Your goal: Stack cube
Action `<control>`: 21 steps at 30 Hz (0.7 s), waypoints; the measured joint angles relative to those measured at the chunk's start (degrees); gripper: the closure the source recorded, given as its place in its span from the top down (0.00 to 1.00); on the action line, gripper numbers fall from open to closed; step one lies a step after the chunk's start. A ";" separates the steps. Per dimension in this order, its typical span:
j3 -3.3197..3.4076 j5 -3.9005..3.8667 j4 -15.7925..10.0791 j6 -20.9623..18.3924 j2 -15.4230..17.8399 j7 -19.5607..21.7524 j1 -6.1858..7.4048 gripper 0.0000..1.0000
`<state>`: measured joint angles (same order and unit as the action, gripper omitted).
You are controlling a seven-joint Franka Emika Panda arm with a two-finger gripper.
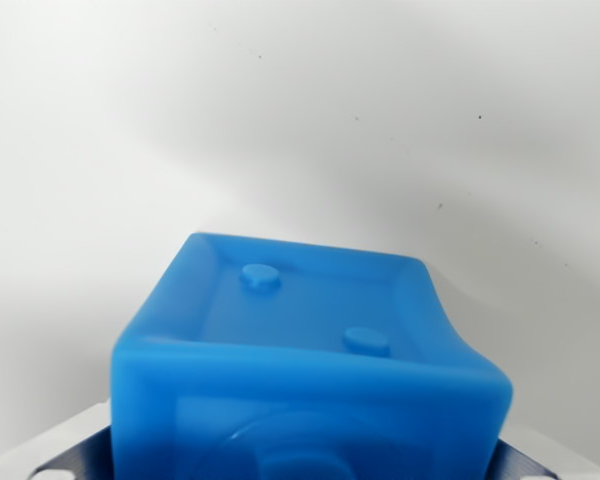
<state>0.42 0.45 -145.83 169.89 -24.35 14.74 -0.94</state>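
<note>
End effector: we see only grey metal parts of our end effector (300, 470) at the bottom corners of the wrist view, one at each side of the cube. No gap shows between them and it.
Grip state: we judge the end effector closed on the blue cube, since the cube sits right between those metal parts and fills the lower frame; the fingertips themselves are hidden behind it.
Blue cube: the blue cube (310, 370) is directly at the end effector, closest to the camera. Its upper face is dished, with a raised rim and two small round studs. It looks tilted slightly, its far edge narrower than its near one.
Worktop: beyond the cube lies the white worktop (300, 120), bare but for a few tiny dark specks toward the wrist view's right.
Second cube: none is in view, so we cannot say where the stacking target stands.
Contact with worktop: we cannot tell whether the cube rests on the worktop or hangs above it.
Step in hand: we judge this to be the carrying stage, cube held and stack not yet made.
Next move: it calls for bringing the target cube into view, centring our cube over it, levelling it, then lowering before we release.
</note>
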 joint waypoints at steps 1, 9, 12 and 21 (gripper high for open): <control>0.00 0.00 0.00 0.00 0.00 0.00 0.00 0.00; 0.00 0.00 -0.03 -0.14 0.18 0.00 0.00 0.00; 0.00 0.00 -0.14 -0.40 0.64 0.00 0.00 0.00; 0.00 0.00 -0.75 -1.90 2.85 0.00 0.00 0.00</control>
<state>0.42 0.45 -146.57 168.00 -21.50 14.74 -0.94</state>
